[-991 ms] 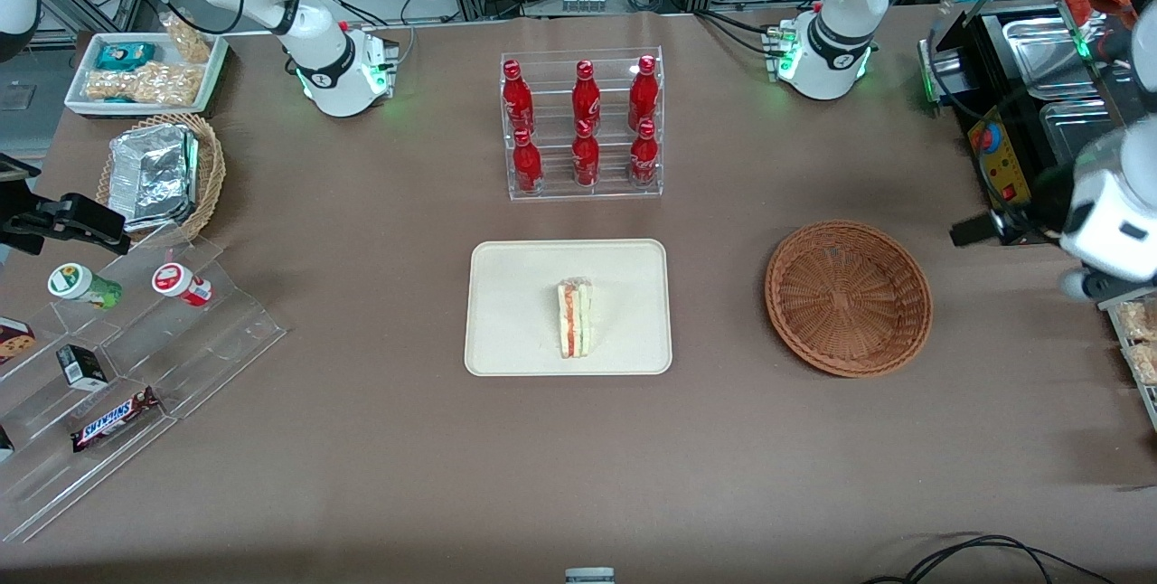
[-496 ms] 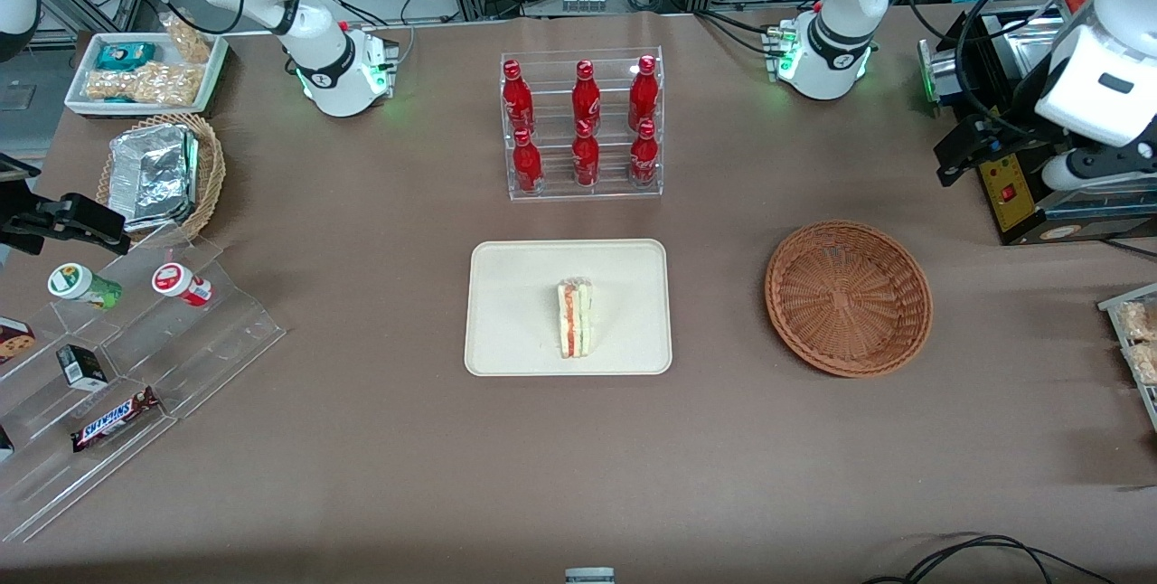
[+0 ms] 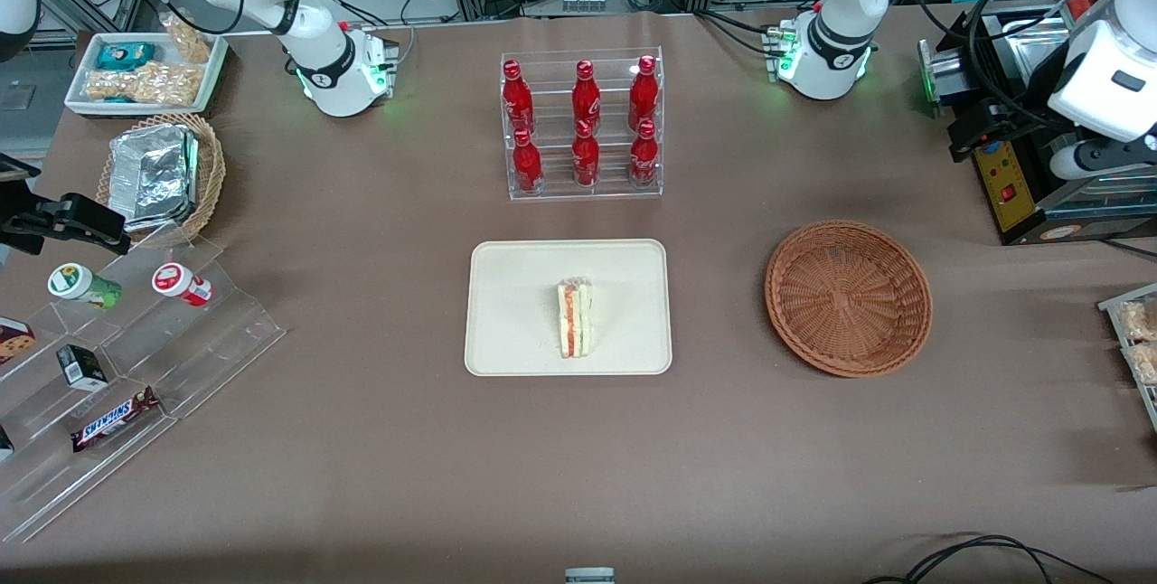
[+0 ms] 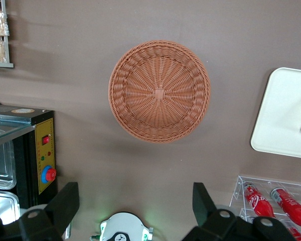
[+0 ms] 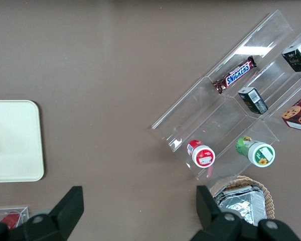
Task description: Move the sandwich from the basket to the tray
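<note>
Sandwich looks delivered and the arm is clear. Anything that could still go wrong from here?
Little. The sandwich lies on the tray; the basket is empty. The open gripper hangs high above the table, beside the black control box with cables; swinging back could snag those.

Sandwich [image 3: 575, 320] on tray [image 3: 515, 295]; end effector [image 4: 135, 203] beside black box.

Bright, even overhead light, all sharp; soft shadows on the table [image 3: 362, 475], and glare streaks the clear plastic shelf [image 5: 251, 50].
</note>
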